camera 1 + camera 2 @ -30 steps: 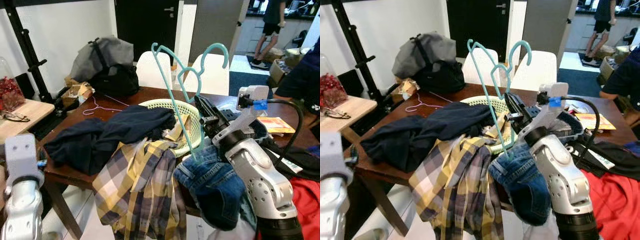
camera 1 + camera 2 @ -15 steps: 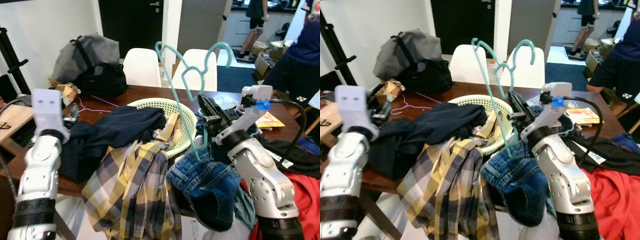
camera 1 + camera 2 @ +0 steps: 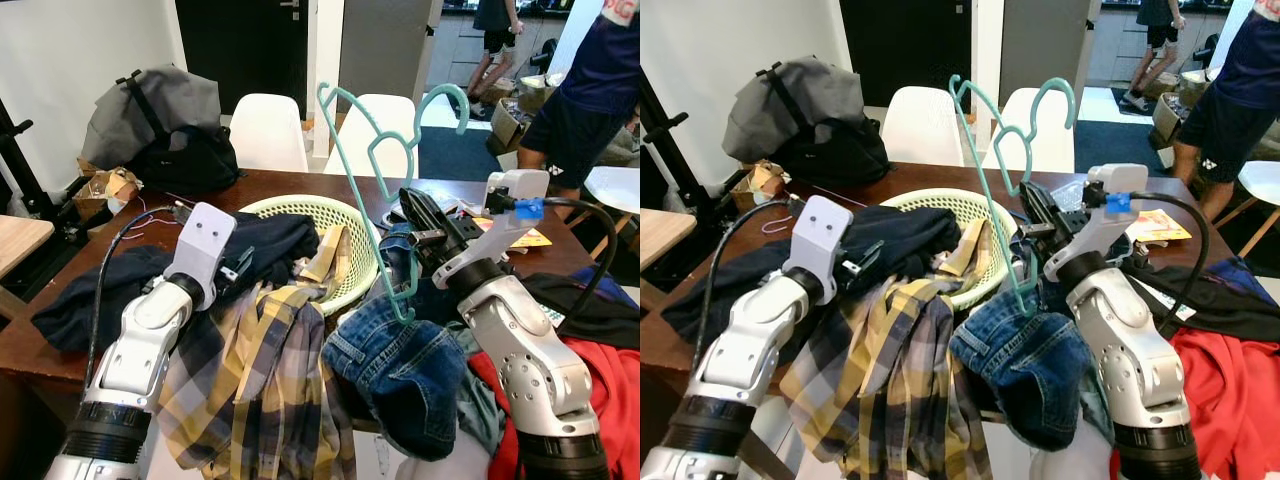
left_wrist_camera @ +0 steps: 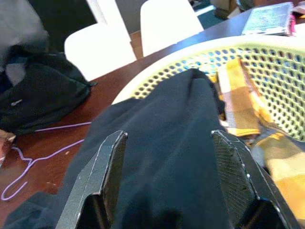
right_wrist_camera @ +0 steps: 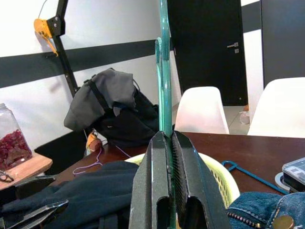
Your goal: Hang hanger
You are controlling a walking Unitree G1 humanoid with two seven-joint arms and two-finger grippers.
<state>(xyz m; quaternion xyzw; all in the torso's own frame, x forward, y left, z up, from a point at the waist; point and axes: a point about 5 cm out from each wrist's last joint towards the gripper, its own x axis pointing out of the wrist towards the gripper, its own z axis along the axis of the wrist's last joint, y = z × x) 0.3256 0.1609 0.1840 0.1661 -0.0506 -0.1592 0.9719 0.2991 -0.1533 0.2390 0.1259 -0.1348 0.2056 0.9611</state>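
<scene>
Clearly the right hand (image 3: pixel 418 222), clamped tight on the teal hanger (image 3: pixel 372 190) raised above the table (image 3: pixel 30 345), should keep it upright while the wide-open left hand (image 4: pixel 167 181), poised over the navy garment (image 3: pixel 270 240), takes a firm pinch.

Over a brown table (image 3: pixel 300 185) heaped with clothes, the right gripper (image 3: pixel 418 222) clamps an upright teal hanger (image 3: pixel 372 165) beside a pale green basket (image 3: pixel 350 225), while the left gripper (image 3: pixel 242 266) reaches over a navy garment (image 3: pixel 110 285) and a plaid shirt (image 3: pixel 255 390), blue jeans (image 3: pixel 405 370) hanging off the near edge.
</scene>
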